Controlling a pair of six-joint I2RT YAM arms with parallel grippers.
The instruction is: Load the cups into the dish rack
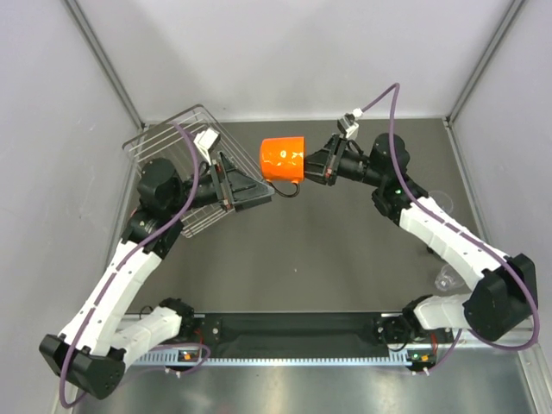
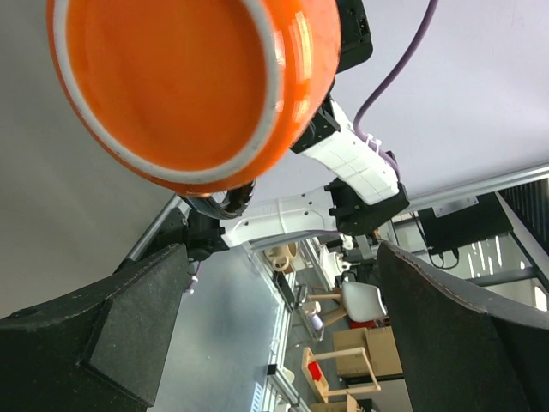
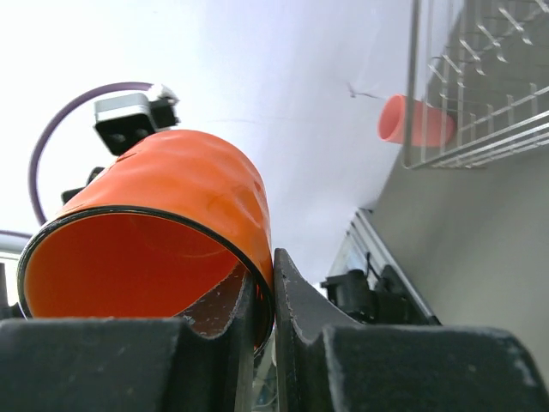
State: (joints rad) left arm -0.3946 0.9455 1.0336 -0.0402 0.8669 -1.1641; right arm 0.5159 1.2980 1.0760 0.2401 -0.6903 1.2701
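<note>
Right fingers (image 3: 296, 309) pinch the orange mug (image 1: 283, 160) by its wall, aloft just beside the dish rack (image 1: 164, 138) — left fingers (image 2: 129, 335) spread wide near it. I see no cup racked yet — a clear tumbler (image 1: 446, 278) waits on the tabletop (image 1: 328, 259).

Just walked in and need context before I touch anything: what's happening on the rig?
The right gripper is clamped on the rim of the orange mug and holds it on its side, just right of the dish rack. The left gripper is wide open and empty, facing the mug's base. The mug is not in the rack yet.
</note>
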